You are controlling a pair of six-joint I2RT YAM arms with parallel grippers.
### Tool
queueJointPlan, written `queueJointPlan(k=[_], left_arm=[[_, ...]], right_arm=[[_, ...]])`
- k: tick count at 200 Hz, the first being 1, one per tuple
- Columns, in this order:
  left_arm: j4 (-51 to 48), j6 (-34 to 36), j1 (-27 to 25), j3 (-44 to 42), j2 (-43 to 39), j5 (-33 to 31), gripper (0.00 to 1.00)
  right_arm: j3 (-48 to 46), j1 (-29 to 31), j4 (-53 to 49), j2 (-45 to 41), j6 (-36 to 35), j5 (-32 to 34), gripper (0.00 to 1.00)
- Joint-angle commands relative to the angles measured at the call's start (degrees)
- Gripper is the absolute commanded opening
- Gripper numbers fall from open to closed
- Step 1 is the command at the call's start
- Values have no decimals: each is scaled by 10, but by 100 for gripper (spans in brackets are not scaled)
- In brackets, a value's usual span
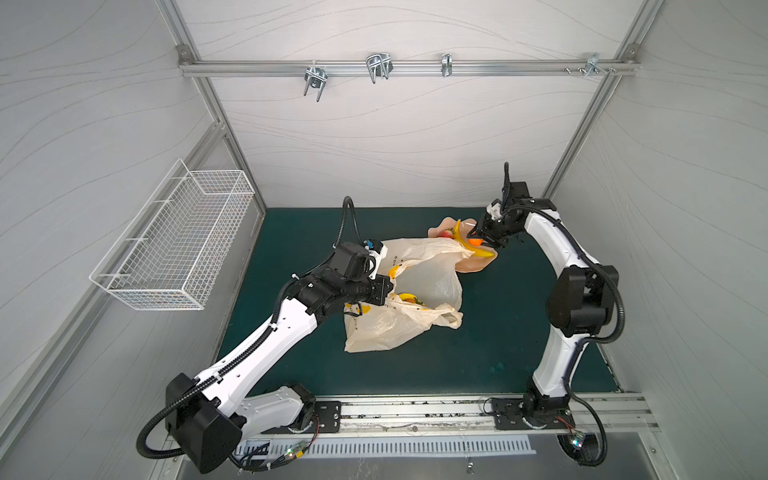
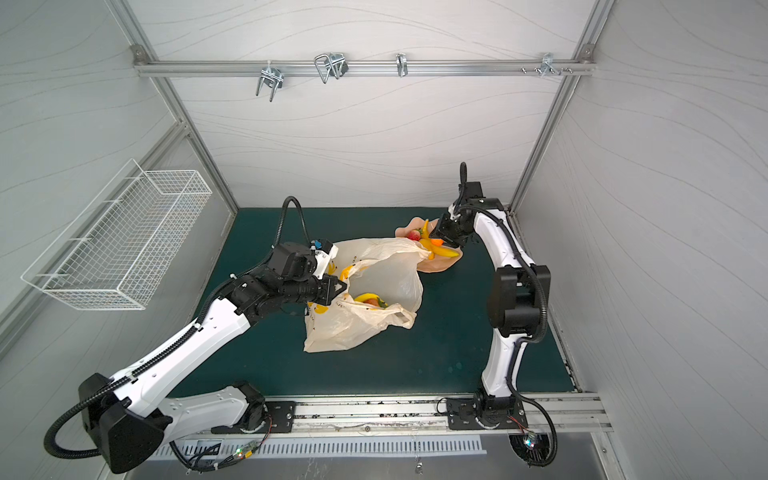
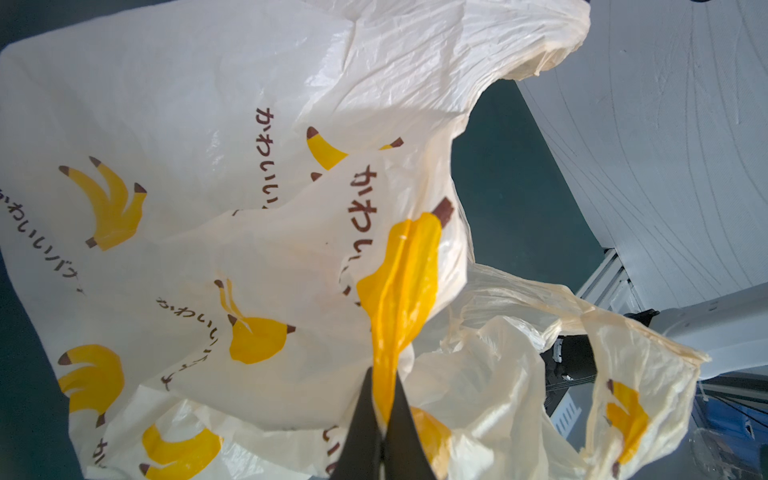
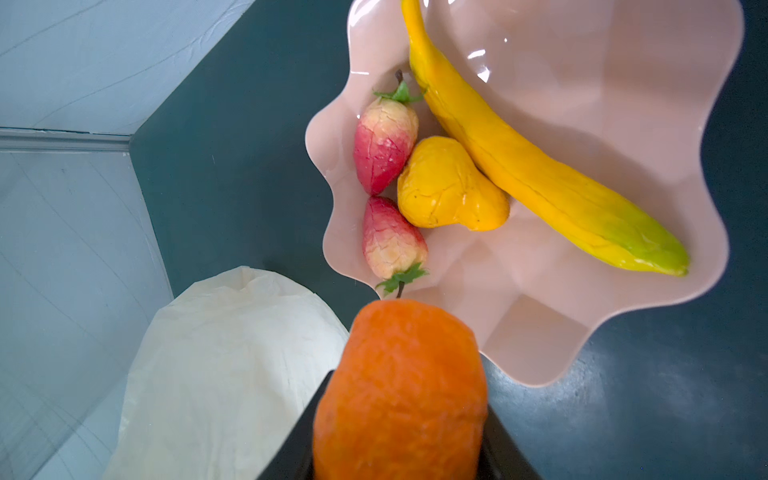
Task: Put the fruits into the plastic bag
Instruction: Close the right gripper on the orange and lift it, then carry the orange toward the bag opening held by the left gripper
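A cream-coloured plastic bag, printed with yellow banana bunches and dark lettering, was seen lying crumpled in the middle of a dark green mat. Its mouth was held up and open by the left gripper, whose jaws were pressed together on a fold of the bag's rim. Inside the opening, something yellow and reddish could be made out, too small to be named. Just beyond the bag a wavy-edged pink dish was set on the mat, its edge overlapped by one loop handle in both top views. In the dish a long yellow banana, two red strawberries with green tops and a lumpy yellow fruit were laid close together. An orange citrus ball was clamped between the jaws of the right gripper and held over the dish's edge, beside the bag.
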Motion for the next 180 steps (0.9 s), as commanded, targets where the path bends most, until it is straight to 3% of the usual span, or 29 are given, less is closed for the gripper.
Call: queueJointPlan(k=[1, 116, 180], left_arm=[[10, 10, 2, 17, -4, 9, 0], [15, 14, 2, 18, 2, 18, 0], [14, 14, 3, 18, 4, 21, 0]], right_arm=[[-30, -8, 14, -38, 16, -16, 33], [-276, -27, 86, -214, 73, -57, 32], [-356, -28, 81, -288, 78, -82, 31]])
